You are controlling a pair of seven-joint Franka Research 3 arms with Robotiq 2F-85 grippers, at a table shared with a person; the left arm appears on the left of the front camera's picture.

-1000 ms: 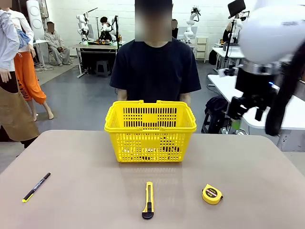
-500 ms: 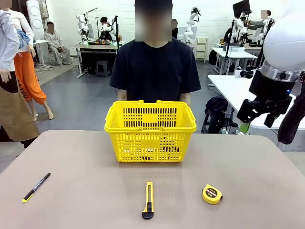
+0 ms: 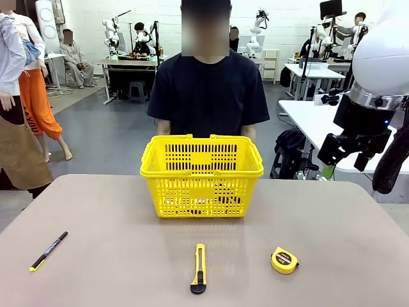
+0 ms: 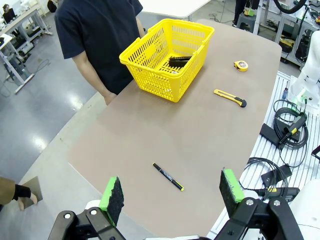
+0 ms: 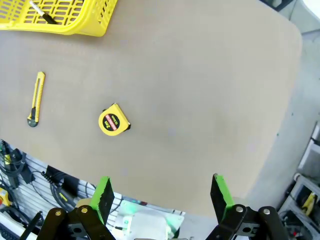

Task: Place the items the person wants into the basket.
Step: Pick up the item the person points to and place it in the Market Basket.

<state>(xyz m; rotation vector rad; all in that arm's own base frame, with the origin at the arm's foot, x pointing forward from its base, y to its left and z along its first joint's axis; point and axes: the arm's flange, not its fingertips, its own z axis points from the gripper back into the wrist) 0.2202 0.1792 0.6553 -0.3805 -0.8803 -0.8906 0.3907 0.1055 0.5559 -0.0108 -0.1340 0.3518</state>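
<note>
The basket [image 3: 201, 176], before the person [image 3: 211, 96], holds the stapler [image 4: 179, 60] and marker [image 5: 38, 11]. The tape measure [image 3: 284, 260] lies on the table [image 3: 115, 256] outside it, not yet placed. Left gripper [image 4: 173, 190] and right gripper [image 5: 161, 192] hang open, empty.

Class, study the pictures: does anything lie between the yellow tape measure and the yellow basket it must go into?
Nothing visible does. Bare table separates the tape measure from the basket. The utility knife lies off to one side, clear of that path.
</note>
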